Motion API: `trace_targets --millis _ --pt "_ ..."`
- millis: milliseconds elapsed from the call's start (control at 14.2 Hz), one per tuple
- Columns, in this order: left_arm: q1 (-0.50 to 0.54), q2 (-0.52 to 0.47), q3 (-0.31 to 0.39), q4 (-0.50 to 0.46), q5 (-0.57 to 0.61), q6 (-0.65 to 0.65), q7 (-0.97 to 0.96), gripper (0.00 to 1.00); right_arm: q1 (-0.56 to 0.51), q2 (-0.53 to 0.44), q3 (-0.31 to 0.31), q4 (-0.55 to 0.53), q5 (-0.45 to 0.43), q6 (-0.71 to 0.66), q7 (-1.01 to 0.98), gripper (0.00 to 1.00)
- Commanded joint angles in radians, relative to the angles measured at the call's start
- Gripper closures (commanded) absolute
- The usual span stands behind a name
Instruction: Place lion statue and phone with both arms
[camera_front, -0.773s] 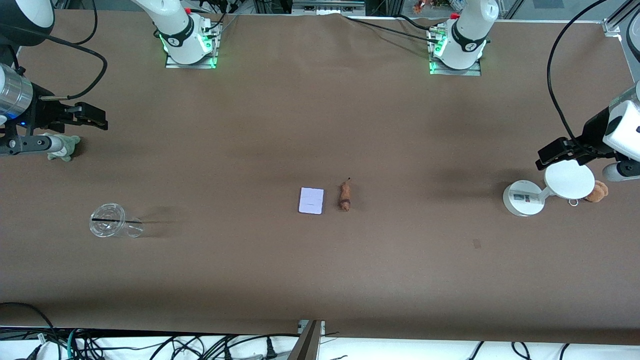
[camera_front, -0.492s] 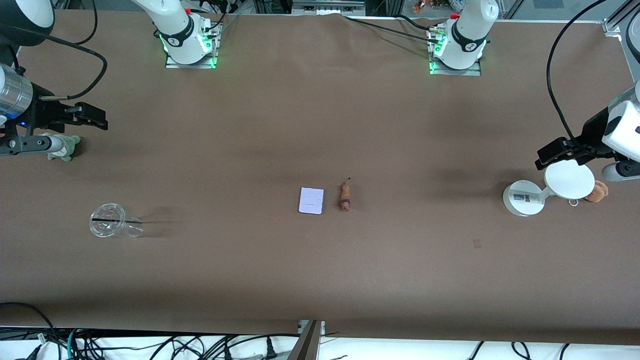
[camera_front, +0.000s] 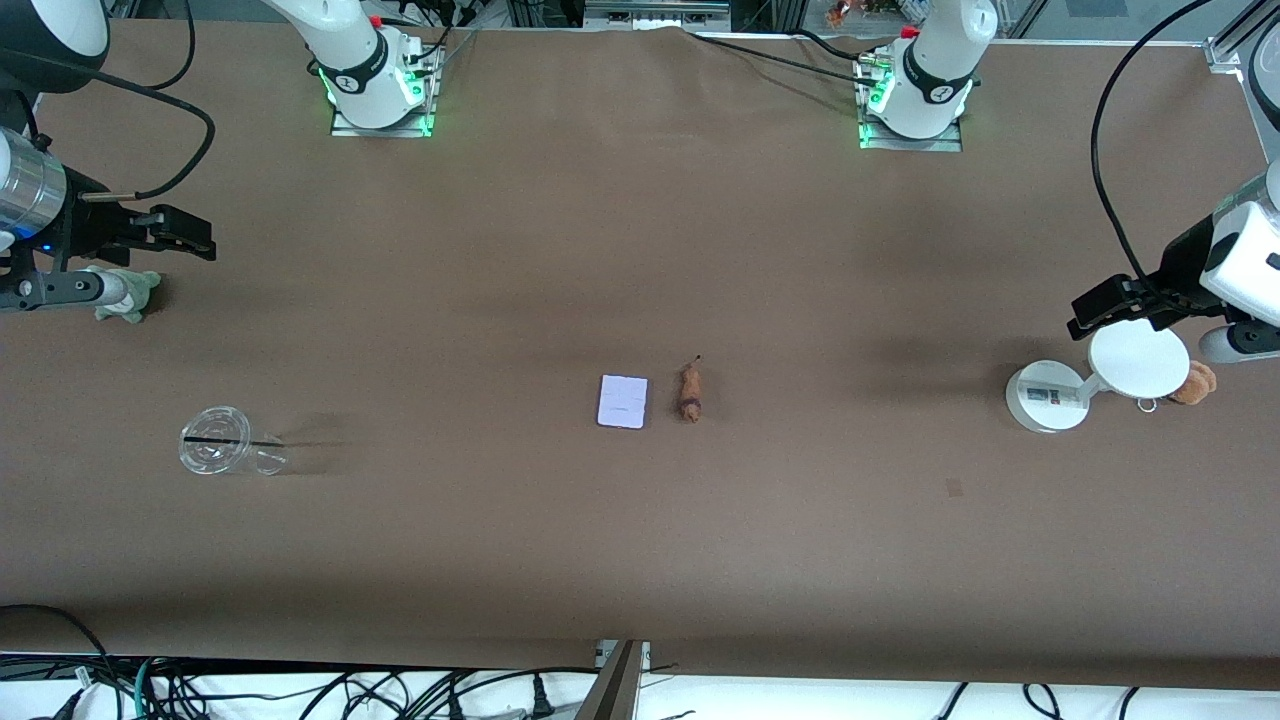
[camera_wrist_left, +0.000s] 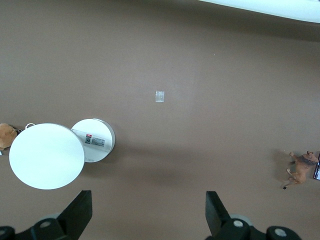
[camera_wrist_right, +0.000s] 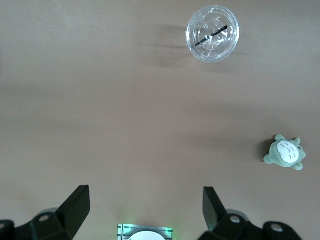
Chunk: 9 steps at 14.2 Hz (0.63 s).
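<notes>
The phone (camera_front: 622, 401), a flat pale rectangle, lies mid-table. The small orange-brown lion statue (camera_front: 689, 392) lies close beside it, toward the left arm's end. The left wrist view shows the lion statue (camera_wrist_left: 301, 167) at its edge. My left gripper (camera_front: 1080, 312) hangs open and empty over the table at the left arm's end, by a white stand; its fingers (camera_wrist_left: 80, 210) frame bare table. My right gripper (camera_front: 205, 236) hovers open and empty at the right arm's end, and its own view (camera_wrist_right: 145, 207) has a metal arm base between its fingers.
A white round-based stand with a disc (camera_front: 1045, 397) and a brown plush (camera_front: 1195, 382) sit under the left arm. A grey-green plush (camera_front: 128, 295) sits under the right arm. A clear lidded cup with a straw (camera_front: 225, 440) is nearer the camera.
My left gripper has stayed in place. The right arm, phone and lion statue have not moved.
</notes>
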Motion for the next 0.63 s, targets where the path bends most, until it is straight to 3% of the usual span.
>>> trace_targets --millis 0,562 --pt "-0.005 0.011 0.002 0.021 -0.013 -0.022 0.004 0.00 0.000 -0.007 0.000 -0.007 -0.002 -0.007 -0.002 0.00" --pt "-0.002 0.008 0.002 0.002 -0.009 -0.028 0.010 0.00 0.000 -0.007 -0.002 -0.006 -0.002 -0.005 -0.002 0.00"
